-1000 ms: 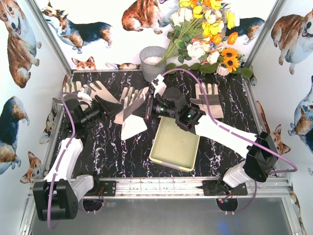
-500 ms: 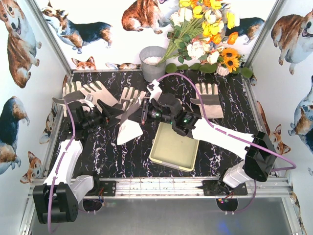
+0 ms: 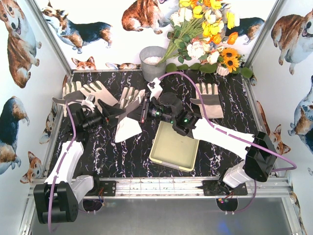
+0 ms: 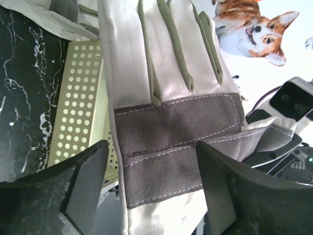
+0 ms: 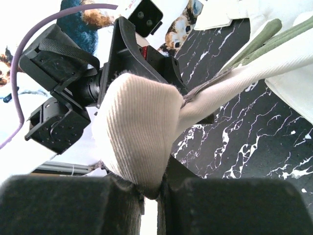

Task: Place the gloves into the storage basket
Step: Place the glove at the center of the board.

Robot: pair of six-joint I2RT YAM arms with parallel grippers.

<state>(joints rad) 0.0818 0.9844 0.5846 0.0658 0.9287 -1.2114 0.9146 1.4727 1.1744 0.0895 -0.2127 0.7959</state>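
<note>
Mid-table, a glove strung up between two arms. Pinched tight on a fold of its cream fabric: the right gripper, cloth bulging out above the closed fingers in the right wrist view. Spread wide: the left gripper, dark pads flanking the glove's lower end and grey patch in the left wrist view. Contact with either pad impossible to tell. Glove fingers with olive seams pointing away from the left wrist camera, a grey stitched band across the middle. Lower end drooping toward the black marbled table; touching it or not, unclear from above.

Just right of the glove, on the near half of the table, the basket: pale yellow-green, set at a slant, its far end under the right arm's wrist. Perforated side of it visible behind the glove from the left wrist. Every glove outside it.

More gloves flat in an overlapping cluster by the far-left corner. Toward the other end, the far-right glove, lying flat, fingers toward the back wall, another glove close on its left, mostly hidden under the right arm. Grey bucket and flowers along the far edge, corgi-print walls all round.
</note>
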